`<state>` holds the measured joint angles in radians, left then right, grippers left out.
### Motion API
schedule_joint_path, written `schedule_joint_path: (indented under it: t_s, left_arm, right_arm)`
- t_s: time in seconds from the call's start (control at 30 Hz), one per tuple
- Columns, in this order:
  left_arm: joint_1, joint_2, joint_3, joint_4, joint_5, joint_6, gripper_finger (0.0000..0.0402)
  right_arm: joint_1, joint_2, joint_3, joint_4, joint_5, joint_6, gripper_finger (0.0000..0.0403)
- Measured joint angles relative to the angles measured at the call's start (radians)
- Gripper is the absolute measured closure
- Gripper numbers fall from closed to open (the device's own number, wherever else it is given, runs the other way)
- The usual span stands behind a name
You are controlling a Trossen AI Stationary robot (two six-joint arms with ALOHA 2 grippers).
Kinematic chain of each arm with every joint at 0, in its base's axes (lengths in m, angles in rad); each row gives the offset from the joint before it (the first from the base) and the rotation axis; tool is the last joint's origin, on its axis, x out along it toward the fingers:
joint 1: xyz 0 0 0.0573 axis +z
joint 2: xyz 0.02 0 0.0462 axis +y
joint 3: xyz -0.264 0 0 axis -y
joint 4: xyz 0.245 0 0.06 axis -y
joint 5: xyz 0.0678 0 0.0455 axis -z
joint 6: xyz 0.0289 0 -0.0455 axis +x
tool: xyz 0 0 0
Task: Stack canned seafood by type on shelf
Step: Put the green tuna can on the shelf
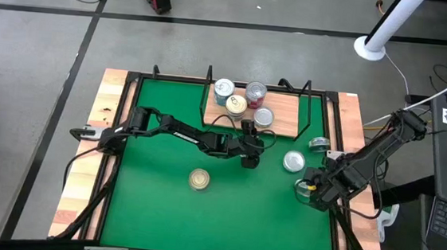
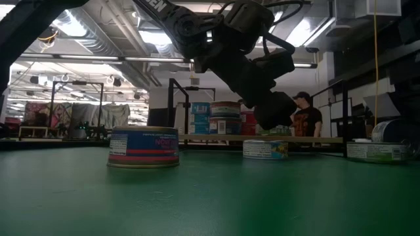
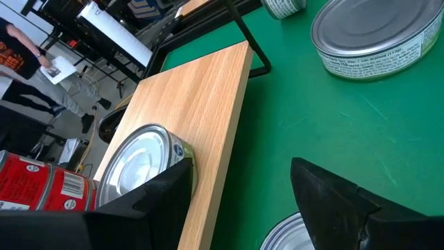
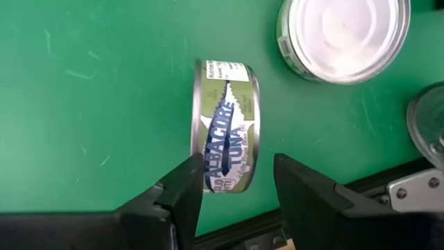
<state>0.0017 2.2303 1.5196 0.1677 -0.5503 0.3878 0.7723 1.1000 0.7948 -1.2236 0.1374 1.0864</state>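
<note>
The shelf point(image 1: 284, 114) stands at the mat's far side and carries several tins, among them a silver-lidded tin point(image 3: 139, 163) and a red one point(image 1: 256, 92). My left gripper point(image 1: 252, 153) hovers open just in front of the shelf point(image 3: 201, 90), holding nothing. Near the mat's right edge my right gripper point(image 4: 232, 177) points down, open. Its fingers stand on either side of one end of a green-labelled tuna tin point(image 4: 225, 125). This tin stands on its rim, and green mat shows between it and one finger. A blue-and-red tin point(image 2: 143, 146) lies flat mid-mat.
Two tins are close to the right gripper: one flat, silver lid point(image 4: 343, 38) up, toward the middle of the mat, another point(image 4: 430, 132) on its rim by the black frame rail point(image 4: 388, 187). A further tin point(image 3: 284, 236) lies under the left gripper. A person point(image 2: 305, 121) stands beyond the table.
</note>
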Motion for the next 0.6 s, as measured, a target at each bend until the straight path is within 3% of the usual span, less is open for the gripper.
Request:
schedule_joint_path:
  t_s: [0.6]
  left_arm:
    - [0.000, 0.000, 0.000, 0.000, 0.000, 0.000, 0.0163]
  right_arm:
    - [0.000, -0.111, -0.020, -0.008, 0.002, 0.049, 0.0226]
